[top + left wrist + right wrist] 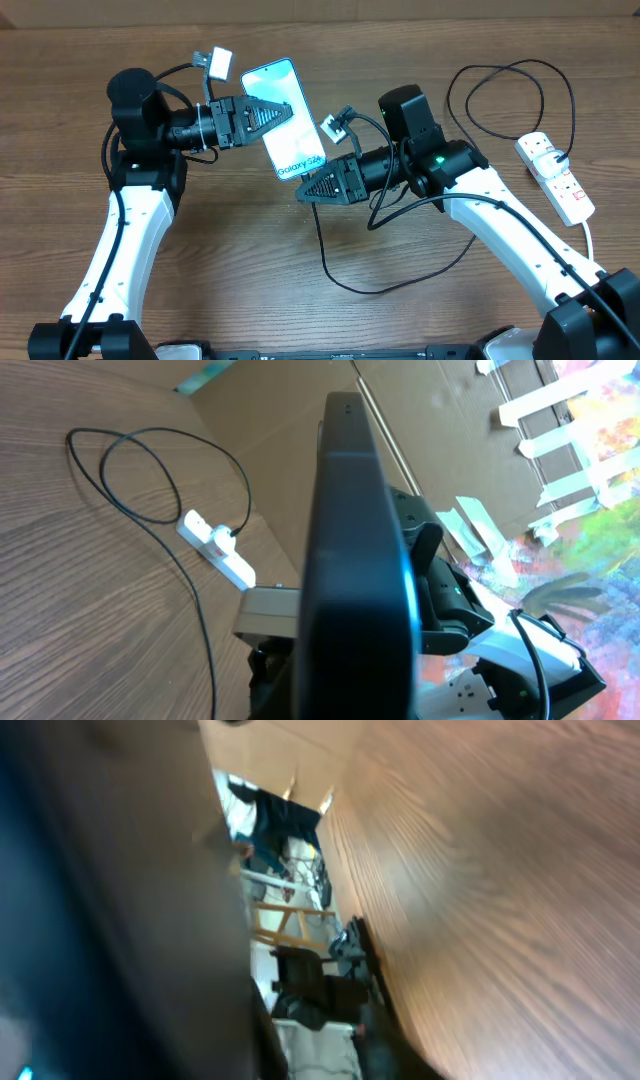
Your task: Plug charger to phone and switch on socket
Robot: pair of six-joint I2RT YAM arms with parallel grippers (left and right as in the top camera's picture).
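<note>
The phone has a light blue screen and is held up off the table, tilted, with its "Galaxy S24+" end toward the lower right. My left gripper is shut on its upper part. In the left wrist view the phone shows edge-on and dark. My right gripper is partly open right at the phone's lower end. The thin black charger cable comes out from under it, so the plug itself is hidden. The cable loops across the table to the white socket strip at the far right, which also shows in the left wrist view.
A cardboard wall runs along the back of the wooden table. The socket's thick white cord runs off toward the front right. The right wrist view is blurred, with a dark surface filling its left and the wood at the right.
</note>
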